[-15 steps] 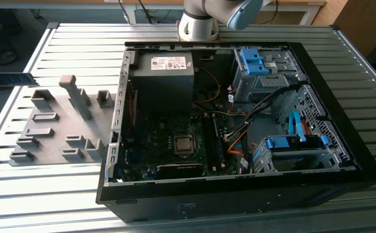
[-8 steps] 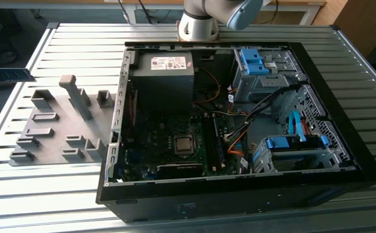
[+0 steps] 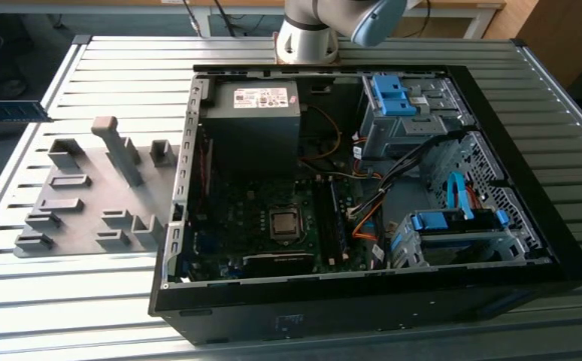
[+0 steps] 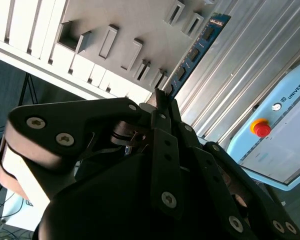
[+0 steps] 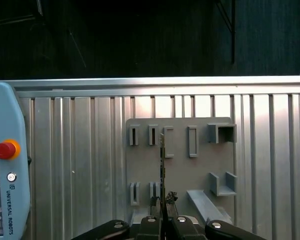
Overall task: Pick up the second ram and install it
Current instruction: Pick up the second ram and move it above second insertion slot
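The fingers (image 4: 165,125) are clenched on one end of the ram (image 4: 198,47). The stick juts out from them, above the grey holder plate (image 5: 200,160) on the slatted worktop (image 5: 80,165). In the exterior view, the open computer case (image 3: 371,304) lies beside that plate.

On the slatted table (image 3: 90,316), open computer case (image 3: 371,304) with holder board (image 3: 80,207) just beside it at the exterior view's left and arm base (image 3: 306,41) behind, power supply (image 3: 256,116) and motherboard (image 3: 261,218) inside, second ram (image 5: 162,165) in the gripper (image 5: 161,202) over that board.
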Motion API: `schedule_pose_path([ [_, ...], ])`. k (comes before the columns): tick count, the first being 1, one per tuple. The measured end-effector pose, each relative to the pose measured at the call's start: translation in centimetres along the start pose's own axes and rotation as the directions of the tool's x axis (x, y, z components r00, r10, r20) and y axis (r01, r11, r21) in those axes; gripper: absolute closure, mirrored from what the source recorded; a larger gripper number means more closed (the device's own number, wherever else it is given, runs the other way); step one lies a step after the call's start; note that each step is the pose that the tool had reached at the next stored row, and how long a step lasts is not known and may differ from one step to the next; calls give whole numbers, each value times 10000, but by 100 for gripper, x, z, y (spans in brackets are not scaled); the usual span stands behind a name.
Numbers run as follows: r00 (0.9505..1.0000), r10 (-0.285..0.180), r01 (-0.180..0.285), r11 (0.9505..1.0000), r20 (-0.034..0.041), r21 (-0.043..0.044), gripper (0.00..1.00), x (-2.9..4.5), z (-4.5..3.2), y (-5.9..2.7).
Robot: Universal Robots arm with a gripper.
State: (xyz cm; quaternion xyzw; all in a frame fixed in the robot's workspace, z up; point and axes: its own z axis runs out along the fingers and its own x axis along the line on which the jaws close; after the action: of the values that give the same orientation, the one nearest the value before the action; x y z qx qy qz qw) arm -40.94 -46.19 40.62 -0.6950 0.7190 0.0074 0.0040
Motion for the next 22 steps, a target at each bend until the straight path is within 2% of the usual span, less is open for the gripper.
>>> schedule_pose_path([
  [3,10000,-2,2,10000,-1,-4,86,0,-3,-9],
  [22,10000,2,-2,10000,-2,-79,86,-8,-2,-221],
])
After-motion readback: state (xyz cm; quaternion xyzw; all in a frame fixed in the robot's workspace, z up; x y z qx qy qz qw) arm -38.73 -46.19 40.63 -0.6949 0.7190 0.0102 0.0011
